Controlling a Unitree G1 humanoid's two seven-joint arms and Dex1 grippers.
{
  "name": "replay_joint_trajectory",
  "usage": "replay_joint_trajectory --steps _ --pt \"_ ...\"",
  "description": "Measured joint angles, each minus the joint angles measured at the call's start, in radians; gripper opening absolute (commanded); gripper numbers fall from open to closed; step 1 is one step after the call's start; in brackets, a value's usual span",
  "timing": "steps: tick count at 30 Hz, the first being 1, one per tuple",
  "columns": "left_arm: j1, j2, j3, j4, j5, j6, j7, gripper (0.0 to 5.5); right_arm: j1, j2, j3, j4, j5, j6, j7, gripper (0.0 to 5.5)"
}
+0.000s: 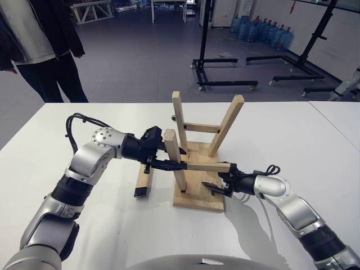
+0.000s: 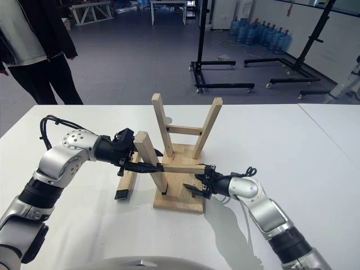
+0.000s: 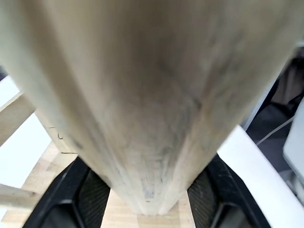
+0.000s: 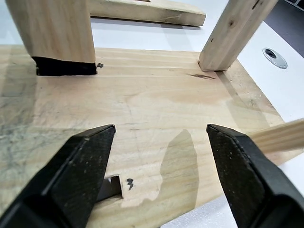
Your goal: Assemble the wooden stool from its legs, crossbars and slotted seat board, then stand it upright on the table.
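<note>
On the white surface (image 1: 292, 140), at the left, a loose pale wooden bar with a black end (image 1: 143, 180) lies flat just beside the flat, pale wooden slotted seat board (image 1: 198, 201). The left hand (image 1: 175, 158) is clamped on an upright pale wooden leg (image 1: 170, 139) standing in that board. The right hand (image 4: 160, 127) hovers with fingers apart over the board's near right corner.

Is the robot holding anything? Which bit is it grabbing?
The left gripper holds a stool leg about halfway along it, near the crossbar. The right gripper is open over the seat board, holding nothing.
</note>
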Motion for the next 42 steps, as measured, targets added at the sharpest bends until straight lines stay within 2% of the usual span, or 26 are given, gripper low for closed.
replay_joint_trajectory --steps 5,9,10,14,17,19,23,25,27,29,33,36,42 --pt "0.137 0.007 0.016 -0.158 0.02 0.004 0.124 2.04 0.006 -0.008 0.0 -0.007 0.0 0.0 -0.008 3.55" --pt "0.164 0.004 0.013 -0.16 0.02 -0.019 0.141 2.04 0.01 -0.009 0.0 -0.011 0.0 0.0 -0.016 3.55" --pt "0.169 0.0 0.013 -0.156 0.019 -0.029 0.144 2.41 0.01 -0.009 0.0 -0.011 0.0 0.0 -0.018 3.55" --pt "0.272 -0.027 -0.05 0.015 0.106 0.03 0.234 2.97 0.009 -0.01 0.002 -0.012 0.0 0.0 -0.018 3.55" --pt "0.213 -0.06 0.029 0.039 0.1 0.032 0.29 3.46 0.008 -0.014 0.002 -0.012 0.0 0.0 -0.018 3.55" --pt "0.183 -0.066 0.084 0.02 0.059 0.044 0.297 3.57 0.008 -0.013 0.002 -0.012 0.001 0.0 -0.015 3.55" --pt "0.254 0.038 0.132 -0.07 0.05 0.051 0.254 3.57 0.007 -0.01 0.002 -0.011 0.001 0.0 -0.018 3.55" --pt "0.402 0.141 0.168 -0.116 0.076 0.033 0.229 3.57 0.012 -0.011 -0.003 -0.01 0.002 -0.001 -0.019 3.55" --pt "0.457 0.169 0.188 -0.115 0.115 0.029 0.267 3.57 0.015 -0.012 -0.008 -0.01 0.002 -0.002 -0.019 3.55" --pt "0.448 0.105 0.217 -0.083 0.163 0.054 0.426 3.57 0.018 -0.012 -0.01 -0.009 0.004 -0.007 -0.018 3.55" --pt "0.412 -0.162 0.284 -0.109 0.15 0.193 0.763 3.57 0.023 -0.012 -0.014 -0.004 0.005 -0.022 -0.018 3.55" --pt "0.412 -0.326 0.265 -0.15 0.161 0.322 0.959 3.57 0.024 -0.012 -0.015 -0.002 0.005 -0.025 -0.017 3.55" --pt "0.449 -0.344 0.193 -0.155 0.269 0.465 1.093 3.57 0.024 -0.012 -0.015 0.0 0.005 -0.027 -0.015 3.55"
